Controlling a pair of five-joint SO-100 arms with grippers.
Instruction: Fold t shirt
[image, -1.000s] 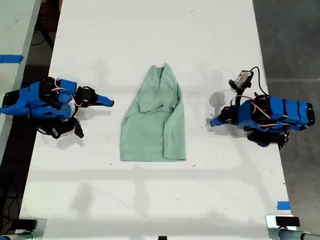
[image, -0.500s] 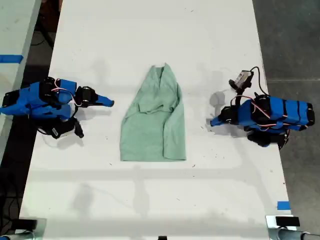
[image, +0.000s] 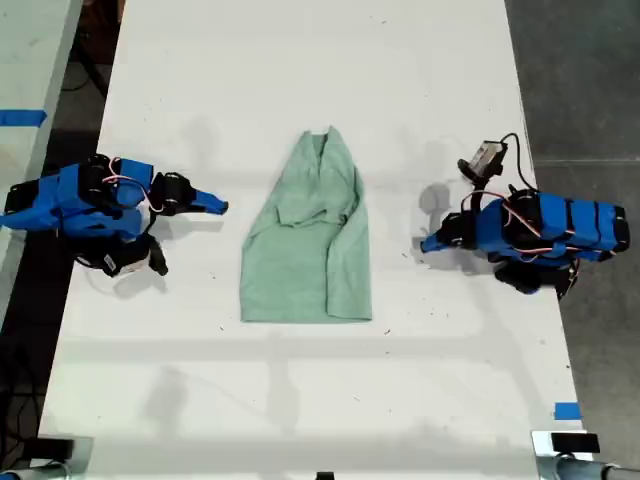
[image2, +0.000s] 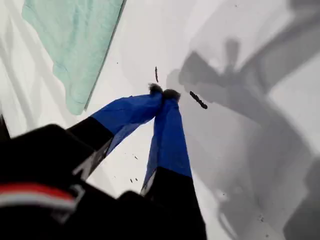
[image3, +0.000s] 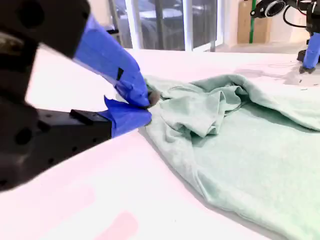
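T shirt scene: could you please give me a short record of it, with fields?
t shirt: mint green, sleeves folded in, lying flat on the table
my first gripper: shut, empty, apart from the t shirt, on the exterior view's right
my second gripper: shut, empty, apart from the t shirt, on the exterior view's left
fold: not finished

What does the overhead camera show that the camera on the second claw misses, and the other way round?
Only the exterior view shows the shirt's whole outline, both blue arms in full, one at its left and one at its right, and a scrap of blue tape. Only the second wrist view shows my second claw close up, tips together, the shirt's bunched folds, and windows behind. Both show the mint-green shirt lying on the white table.
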